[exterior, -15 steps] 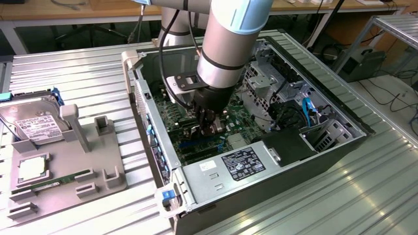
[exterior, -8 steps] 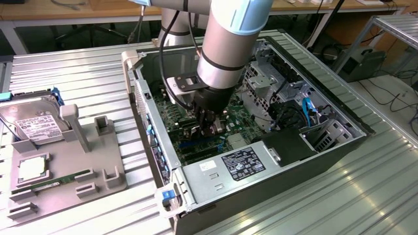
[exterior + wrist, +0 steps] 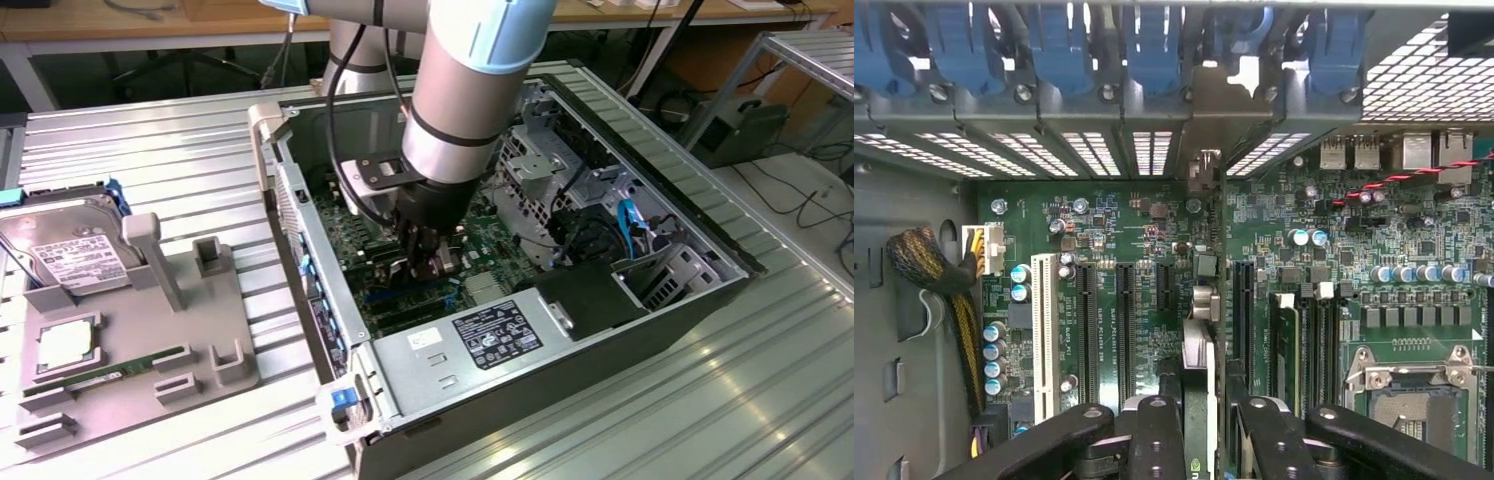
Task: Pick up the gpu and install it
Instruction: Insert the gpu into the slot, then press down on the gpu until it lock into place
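Silver arm [image 3: 461, 95], light-blue joint cap, black pincer [image 3: 424, 262].

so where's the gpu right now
The gpu stands edge-on between the fingers of the gripper inside the open pc case, over the motherboard's expansion slots, its bracket end toward the rear slot openings.

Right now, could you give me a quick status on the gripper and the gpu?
Gripper down inside the computer case, shut on the gpu. Card edge-on over the motherboard slots. Nothing seen blocking.
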`<state>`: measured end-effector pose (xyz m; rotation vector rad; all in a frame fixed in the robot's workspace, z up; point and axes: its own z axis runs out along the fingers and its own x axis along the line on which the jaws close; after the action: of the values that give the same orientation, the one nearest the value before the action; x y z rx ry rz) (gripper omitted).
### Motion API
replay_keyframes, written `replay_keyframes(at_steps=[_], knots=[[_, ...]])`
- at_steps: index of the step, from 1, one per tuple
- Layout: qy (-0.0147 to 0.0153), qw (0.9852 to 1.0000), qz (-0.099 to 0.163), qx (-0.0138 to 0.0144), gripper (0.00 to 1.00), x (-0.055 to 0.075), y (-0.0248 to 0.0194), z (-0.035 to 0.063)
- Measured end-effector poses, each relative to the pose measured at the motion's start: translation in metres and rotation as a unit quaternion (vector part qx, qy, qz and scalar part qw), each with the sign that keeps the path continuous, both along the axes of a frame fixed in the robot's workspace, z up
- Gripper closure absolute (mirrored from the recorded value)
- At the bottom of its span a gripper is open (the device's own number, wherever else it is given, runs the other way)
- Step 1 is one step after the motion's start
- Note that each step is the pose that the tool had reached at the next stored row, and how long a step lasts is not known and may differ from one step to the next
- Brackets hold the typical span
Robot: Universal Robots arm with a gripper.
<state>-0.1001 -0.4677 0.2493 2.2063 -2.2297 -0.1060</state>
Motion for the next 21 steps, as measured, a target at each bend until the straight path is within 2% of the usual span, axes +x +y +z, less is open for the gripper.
replay_keyframes(at_steps=[7,8,10,15,16,19,21], knots=[[0.0,1.0,0.0,0.0001,0.73,0.0,0.0,-0.0006],[0.0,1.0,0.0,0.0,0.66,0.0,0.0,-0.0002],[0.0,1.0,0.0,0.0001,0.66,0.0,0.0,0.0059],[0.0,1.0,0.0,0.0,0.66,0.0,0.0002,0.0317],[0.0,1.0,0.0,0.0001,0.67,0.0,0.0005,0.034],[-0.0004,1.0,0.001,0.0001,0.87,-0.001,0.0034,0.0353],[-0.0007,1.0,0.001,0.0001,0.87,-0.002,0.0055,0.0353]])
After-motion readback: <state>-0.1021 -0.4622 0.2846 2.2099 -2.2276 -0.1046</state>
